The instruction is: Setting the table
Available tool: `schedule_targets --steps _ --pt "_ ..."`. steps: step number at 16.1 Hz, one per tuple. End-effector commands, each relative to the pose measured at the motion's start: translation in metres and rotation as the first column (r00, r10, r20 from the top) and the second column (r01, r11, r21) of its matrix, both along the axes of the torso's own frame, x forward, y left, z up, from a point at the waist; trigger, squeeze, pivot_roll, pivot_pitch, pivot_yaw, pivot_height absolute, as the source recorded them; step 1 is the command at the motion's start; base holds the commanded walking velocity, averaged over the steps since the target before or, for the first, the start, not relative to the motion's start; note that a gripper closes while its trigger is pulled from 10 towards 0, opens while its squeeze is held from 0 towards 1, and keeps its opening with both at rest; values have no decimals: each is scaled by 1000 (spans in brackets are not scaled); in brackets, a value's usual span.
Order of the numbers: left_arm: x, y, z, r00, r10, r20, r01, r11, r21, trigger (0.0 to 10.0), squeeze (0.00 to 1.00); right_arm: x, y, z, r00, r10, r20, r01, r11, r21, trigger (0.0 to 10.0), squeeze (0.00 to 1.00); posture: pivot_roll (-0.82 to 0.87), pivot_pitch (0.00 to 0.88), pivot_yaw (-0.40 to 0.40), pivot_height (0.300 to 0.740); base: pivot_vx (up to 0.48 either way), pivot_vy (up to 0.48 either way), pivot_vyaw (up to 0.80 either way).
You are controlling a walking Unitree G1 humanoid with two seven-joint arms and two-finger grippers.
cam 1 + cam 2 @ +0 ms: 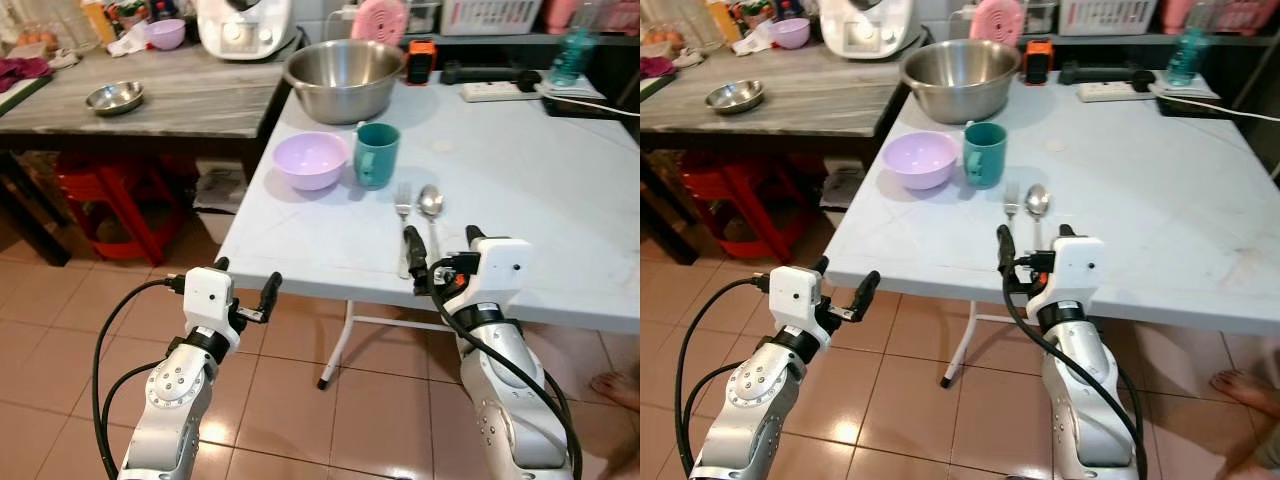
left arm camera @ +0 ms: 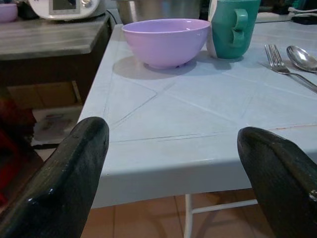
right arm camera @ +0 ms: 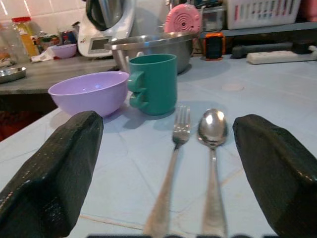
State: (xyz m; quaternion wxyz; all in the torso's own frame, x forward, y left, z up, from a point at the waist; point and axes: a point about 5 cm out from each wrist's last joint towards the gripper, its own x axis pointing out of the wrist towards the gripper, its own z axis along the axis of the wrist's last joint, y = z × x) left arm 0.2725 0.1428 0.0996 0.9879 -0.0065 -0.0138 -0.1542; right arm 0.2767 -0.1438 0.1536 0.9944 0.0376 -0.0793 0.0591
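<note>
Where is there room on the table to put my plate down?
The widest bare stretch of the white table lies right of the spoon, out to the far right edge. A smaller bare patch lies in front of the purple bowl, toward the near left corner. It is crowded where bowl, green mug, fork and spoon cluster before the big steel bowl.

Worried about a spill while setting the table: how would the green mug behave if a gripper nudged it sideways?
The green mug stands upright on a flat base, so it would probably slide before tipping on the smooth table. It stands close beside the purple bowl, so a push that way would likely shove the bowl along too. Its handle may make it turn.
</note>
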Motion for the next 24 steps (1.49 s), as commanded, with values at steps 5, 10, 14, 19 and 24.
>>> schedule_targets --steps 5,10,14,19,24 --pt "-2 -1 3 999 -35 13 35 999 -8 10000 0 1 0 1 1000 -5 3 5 1000 1 10000 0 -148 99 91 740 181 0 0" --pt "-3 -2 3 999 -49 12 49 999 -8 10000 0 1 0 0 1000 -5 1 5 1000 1 10000 0 -149 100 92 740 362 0 0" --pt "-2 -2 2 999 -54 8 54 999 -8 10000 0 1 1 -1 1000 -4 -2 4 1000 3 10000 0 -149 97 95 740 352 0 0" --pt "-3 -2 1 999 -54 2 54 998 -17 10000 0 1 2 -2 1000 3 -6 -3 1000 3 10000 0 -146 96 92 740 58 0 0" --pt "-3 -2 0 998 -58 -3 58 998 -10 10000 0 2 6 -5 1000 16 -21 -16 1000 -5 10000 0 -144 93 92 740 0 0 0"
